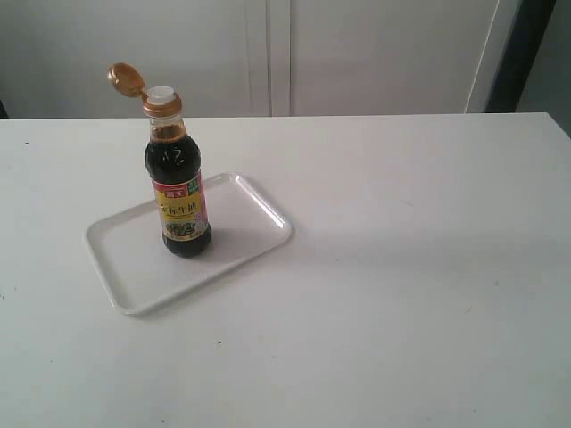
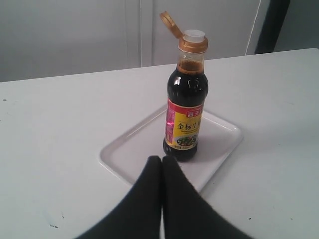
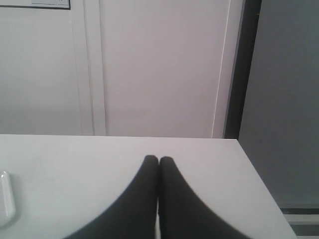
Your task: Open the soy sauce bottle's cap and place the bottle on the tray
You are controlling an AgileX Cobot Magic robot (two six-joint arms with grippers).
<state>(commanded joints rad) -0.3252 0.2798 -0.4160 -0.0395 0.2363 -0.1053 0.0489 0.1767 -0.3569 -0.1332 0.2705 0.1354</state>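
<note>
With left gripper (image 2: 161,162) and right gripper (image 3: 159,160) both closed on nothing, expect little risk. Soy sauce bottle (image 1: 177,183) upright mid-tray (image 1: 254,203), cap (image 1: 126,79) flipped toward 10 o'clock; could tip and spill if bumped.

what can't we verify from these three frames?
- Both arms: absent from the exterior view; only the wrist views show the left end effector and the right end effector, fingertips together, rest cut off by the frame edge.
- Tray: right wrist view shows only a sliver at the frame edge; no bottle there.
- Soy sauce bottle label fine print: too small to read.
- Cap hinge: too small to make out.
</note>
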